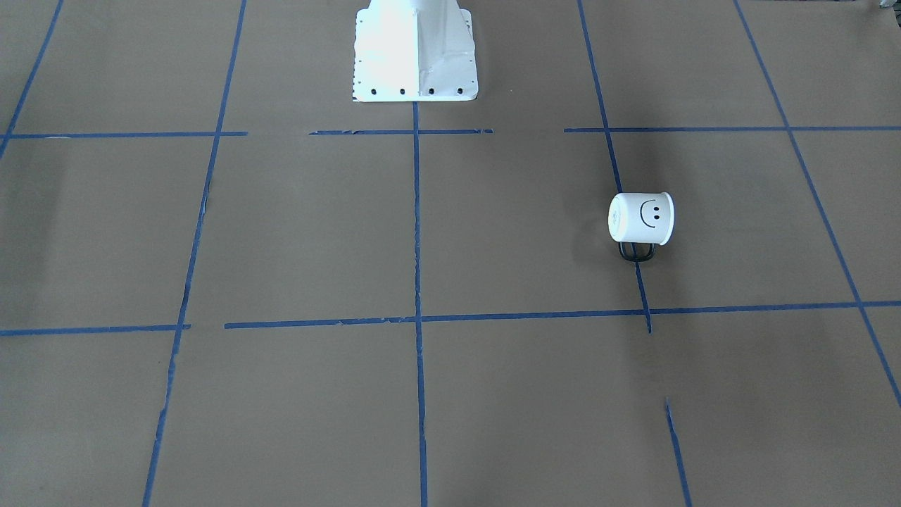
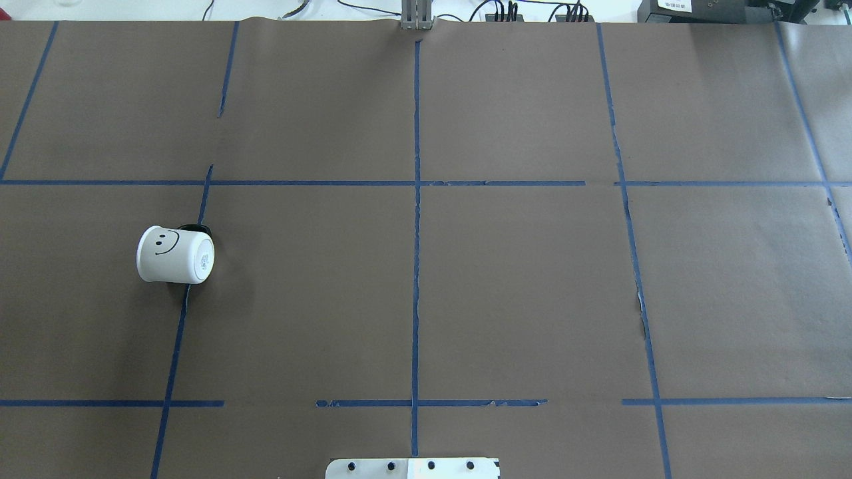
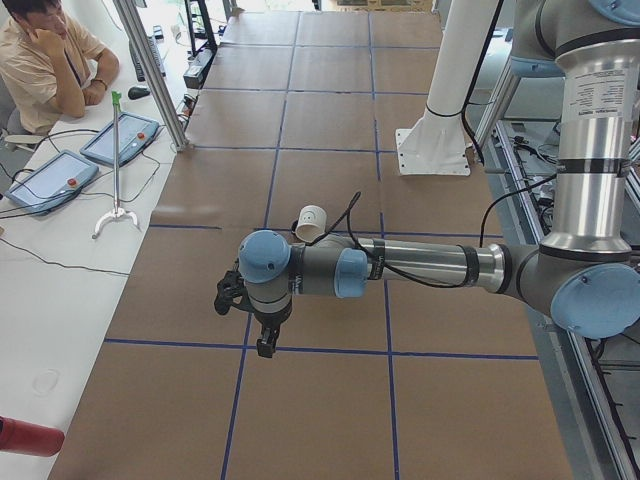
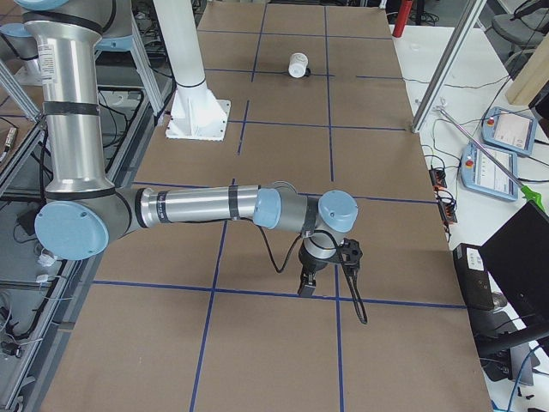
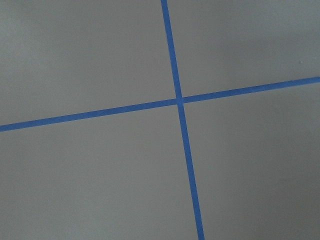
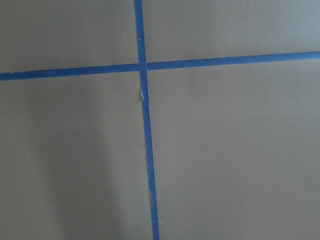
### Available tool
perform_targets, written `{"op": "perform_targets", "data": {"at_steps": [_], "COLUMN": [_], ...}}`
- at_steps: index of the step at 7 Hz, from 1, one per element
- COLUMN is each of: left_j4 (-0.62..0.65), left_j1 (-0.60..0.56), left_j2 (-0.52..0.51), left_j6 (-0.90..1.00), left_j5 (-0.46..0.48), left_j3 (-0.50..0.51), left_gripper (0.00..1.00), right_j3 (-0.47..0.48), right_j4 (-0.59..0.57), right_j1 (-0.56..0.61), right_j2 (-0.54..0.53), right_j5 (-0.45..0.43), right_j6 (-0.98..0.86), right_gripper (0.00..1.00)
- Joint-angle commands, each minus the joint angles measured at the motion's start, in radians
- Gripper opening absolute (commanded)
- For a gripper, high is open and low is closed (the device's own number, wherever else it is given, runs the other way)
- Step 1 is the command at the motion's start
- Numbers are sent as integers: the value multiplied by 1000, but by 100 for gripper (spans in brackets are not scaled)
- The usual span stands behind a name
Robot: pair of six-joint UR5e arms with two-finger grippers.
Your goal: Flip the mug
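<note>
**A:** Where is the mug (image 2: 174,255)?

**B:** It is lying on its side on the brown-papered table (image 2: 519,293), in the robot's left half, about midway between the near and far edges. It rests across a line of blue tape (image 2: 174,346). The smiley face (image 1: 651,213) is turned upward. The flat bottom points right, toward the table's centre, and the mouth points left.

**A:** And the handle?

**B:** The black handle (image 1: 637,252) sticks out on the far side, away from the robot, low against the paper.

**A:** Is anything touching it?

**B:** No. The left gripper (image 3: 262,348) hangs fingers-down from an arm stretched level over the table. It is above a tape crossing, further left than the mug and apart from it. That wrist's camera shows only crossed tape on paper.

**A:** Is the gripper open or closed?

**B:** I cannot tell, because it shows only in the side view.

**A:** What about the right gripper (image 4: 305,290)?

**B:** It is the same. It points down over the right part of the table, well apart from the mug, and its jaws cannot be judged either. Its wrist camera also shows only a tape crossing.

**A:** Is there anything else?

**B:** The white pedestal (image 1: 415,53) stands at the near edge. A seated operator (image 3: 50,60) is beyond the far edge.
</note>
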Motion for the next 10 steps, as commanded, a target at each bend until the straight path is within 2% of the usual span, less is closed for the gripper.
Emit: {"op": "perform_targets", "data": {"at_steps": [1, 4, 5, 6, 7, 8, 9, 10], "left_j4": [-2, -2, -40, -129, -206, -401, -625, -881], "left_j1": [3, 11, 12, 52, 79, 134, 197, 277], "left_j2": [-3, -23, -15, -10, -6, 64, 132, 205], "left_j6": [0, 8, 5, -38, -227, -338, -530, -715], "left_j5": [0, 1, -2, -3, 0, 4, 9, 77], "left_j3": [2, -4, -20, -21, -23, -23, -20, -17], "left_gripper": [100, 100, 100, 100, 100, 100, 100, 100], "right_j3": [0, 0, 0, 0, 0, 0, 0, 0], "right_j4": [0, 0, 0, 0, 0, 0, 0, 0], "right_j1": [0, 0, 0, 0, 0, 0, 0, 0], "right_j2": [0, 0, 0, 0, 0, 0, 0, 0], "right_j5": [0, 0, 0, 0, 0, 0, 0, 0], "right_j6": [0, 0, 0, 0, 0, 0, 0, 0], "right_gripper": [100, 100, 100, 100, 100, 100, 100, 100]}}
